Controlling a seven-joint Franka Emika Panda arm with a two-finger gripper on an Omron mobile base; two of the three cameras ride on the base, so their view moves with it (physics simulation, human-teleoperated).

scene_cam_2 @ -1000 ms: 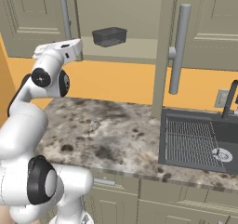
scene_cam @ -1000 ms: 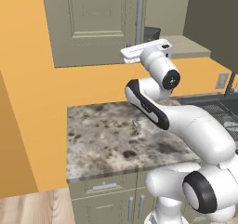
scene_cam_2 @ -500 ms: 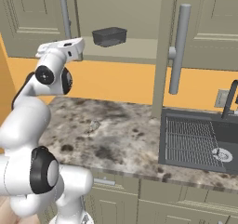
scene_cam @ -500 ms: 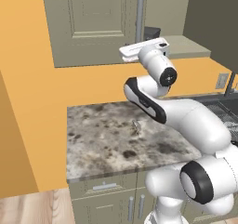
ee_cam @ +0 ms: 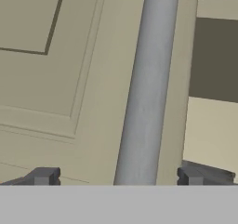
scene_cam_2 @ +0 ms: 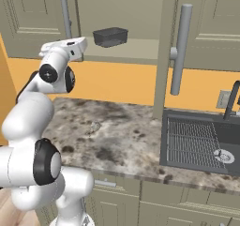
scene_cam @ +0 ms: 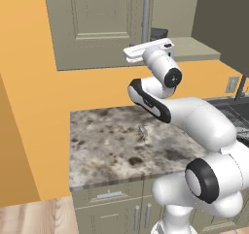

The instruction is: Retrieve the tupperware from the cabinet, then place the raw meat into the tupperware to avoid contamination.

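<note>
On the cabinet shelf, the tupperware looks dark, low, seemingly translucent.

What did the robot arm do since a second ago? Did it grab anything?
The claw crept up and a little left, nearer the grey bar handle of the cabinet's closed left door. It grabbed nothing; its jaws stayed wide open around the handle. The tupperware stayed on the shelf, and the right door stayed open.

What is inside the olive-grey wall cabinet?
A dark grey, smoky plastic tupperware tub sits on the shelf of the olive-grey wall cabinet. Anything behind the closed left door is hidden.
</note>
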